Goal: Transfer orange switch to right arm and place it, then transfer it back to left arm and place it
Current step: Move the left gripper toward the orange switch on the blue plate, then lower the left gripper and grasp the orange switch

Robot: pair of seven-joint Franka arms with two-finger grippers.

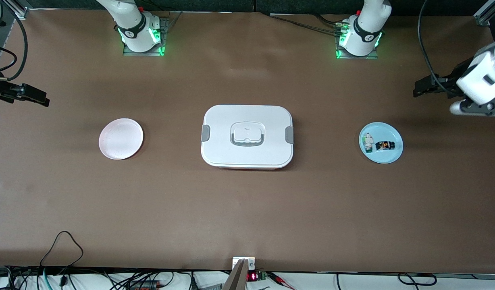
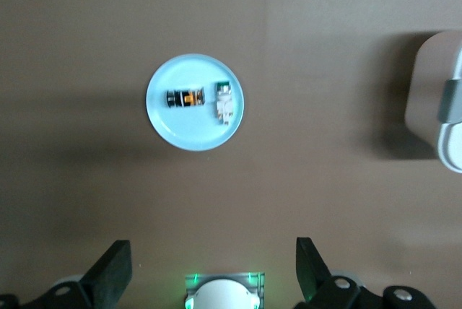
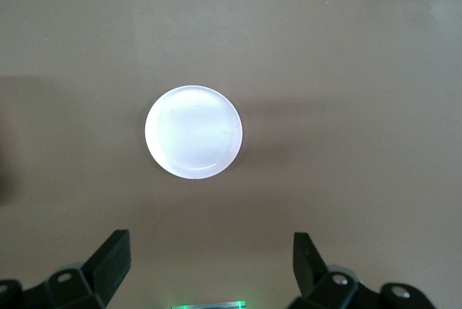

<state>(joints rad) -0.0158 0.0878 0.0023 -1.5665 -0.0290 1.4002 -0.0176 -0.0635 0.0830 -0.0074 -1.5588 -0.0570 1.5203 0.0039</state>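
The orange switch (image 1: 383, 146) (image 2: 185, 97), small and black with orange marks, lies on a light blue plate (image 1: 381, 157) (image 2: 193, 136) toward the left arm's end of the table. The white lidded box (image 1: 247, 153) (image 2: 432, 107) stands mid-table between the two plates. High over the table at its own end, my left gripper (image 1: 420, 88) (image 2: 213, 262) hangs open and empty, apart from the blue plate. My right gripper (image 1: 38, 98) (image 3: 209, 258) hangs open and empty over the table at the right arm's end.
A white-grey part with a green end (image 1: 367, 142) (image 2: 224, 103) lies beside the switch on the blue plate. An empty pink plate (image 1: 121, 138) (image 3: 193, 131) sits toward the right arm's end. Cables run along the table edge nearest the front camera.
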